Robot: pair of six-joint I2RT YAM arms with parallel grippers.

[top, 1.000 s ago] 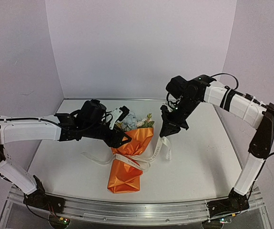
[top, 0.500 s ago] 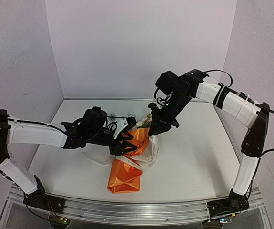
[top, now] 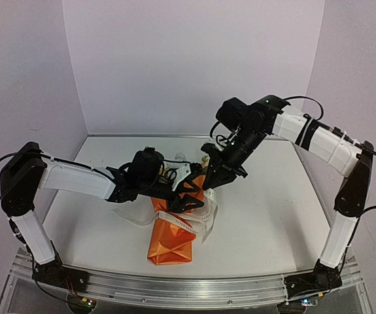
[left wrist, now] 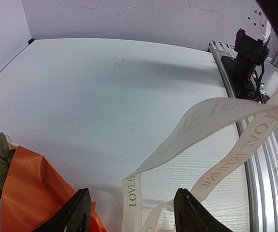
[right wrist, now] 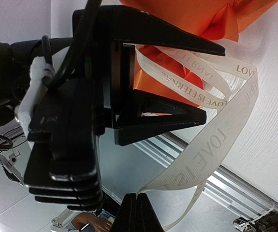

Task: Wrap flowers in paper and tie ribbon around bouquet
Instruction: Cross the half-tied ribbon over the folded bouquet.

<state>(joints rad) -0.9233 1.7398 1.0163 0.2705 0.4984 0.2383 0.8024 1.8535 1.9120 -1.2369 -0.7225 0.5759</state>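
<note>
Bouquet (top: 173, 239) lies on the desk (top: 273, 216), long axis running near to far, blooms at the far end. Ribbon (top: 206, 210) loops its waist and rises rightward into the right claw (top: 215, 178), pinched tight on it. Left claw (top: 189, 195), spread wide, hovers nearest, straddling a strand.

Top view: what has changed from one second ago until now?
The left jaws, open, moved right, from beside the bouquet to over its pinched middle. The right jaws, shut on the ribbon, carried its end left, closer to the bouquet's wide end. The bouquet stayed where it lay.
</note>
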